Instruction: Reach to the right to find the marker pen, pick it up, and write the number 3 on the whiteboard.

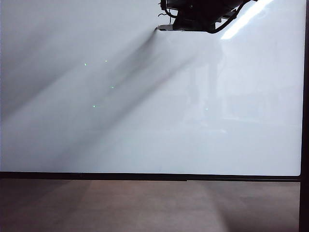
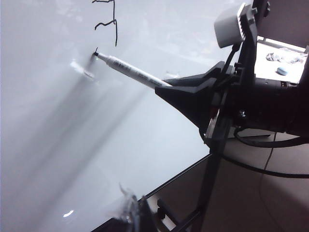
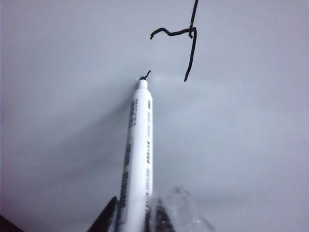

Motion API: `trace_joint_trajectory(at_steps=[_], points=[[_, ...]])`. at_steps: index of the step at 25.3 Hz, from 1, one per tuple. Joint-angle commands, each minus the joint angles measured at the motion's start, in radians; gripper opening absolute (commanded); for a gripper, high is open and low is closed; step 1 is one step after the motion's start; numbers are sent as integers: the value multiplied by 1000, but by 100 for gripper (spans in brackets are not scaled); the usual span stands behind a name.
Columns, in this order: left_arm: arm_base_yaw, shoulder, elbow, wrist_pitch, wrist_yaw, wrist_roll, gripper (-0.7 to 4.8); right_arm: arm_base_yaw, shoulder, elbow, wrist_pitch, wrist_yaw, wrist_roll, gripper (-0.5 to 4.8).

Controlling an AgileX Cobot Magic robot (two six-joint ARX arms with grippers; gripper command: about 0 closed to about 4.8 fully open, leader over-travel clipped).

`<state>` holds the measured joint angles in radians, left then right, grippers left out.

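Observation:
The whiteboard (image 1: 120,121) fills the exterior view, glossy white with a thin black frame. At its top edge my right gripper (image 1: 166,27) reaches in, dark with cables. In the right wrist view the right gripper (image 3: 137,215) is shut on the marker pen (image 3: 138,154), whose dark tip touches the board beside a short fresh mark. Thin angular black strokes of the number 3 (image 3: 186,38) lie just past the tip. The left wrist view shows the marker pen (image 2: 130,70), the strokes (image 2: 110,21) and the right gripper (image 2: 166,87) from the side. My left gripper (image 2: 133,212) is a blur near the board's edge.
The board's black frame (image 1: 145,176) runs along its lower edge, with a brown surface (image 1: 145,208) below it. A bright light streak (image 1: 244,19) crosses the upper right. Beyond the right arm stands a white surface with a small blue object (image 2: 282,71).

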<state>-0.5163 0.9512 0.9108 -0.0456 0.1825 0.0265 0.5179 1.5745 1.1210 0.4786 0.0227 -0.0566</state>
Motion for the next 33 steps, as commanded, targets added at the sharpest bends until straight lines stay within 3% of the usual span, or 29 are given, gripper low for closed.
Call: trace_joint_trajectory(at_steps=[1, 33], points=[[0, -3, 5, 9, 5, 4, -5, 1, -3, 3, 28, 4, 3, 49], [0, -3, 5, 9, 5, 26, -5, 2, -5, 3, -26, 118, 11, 49]])
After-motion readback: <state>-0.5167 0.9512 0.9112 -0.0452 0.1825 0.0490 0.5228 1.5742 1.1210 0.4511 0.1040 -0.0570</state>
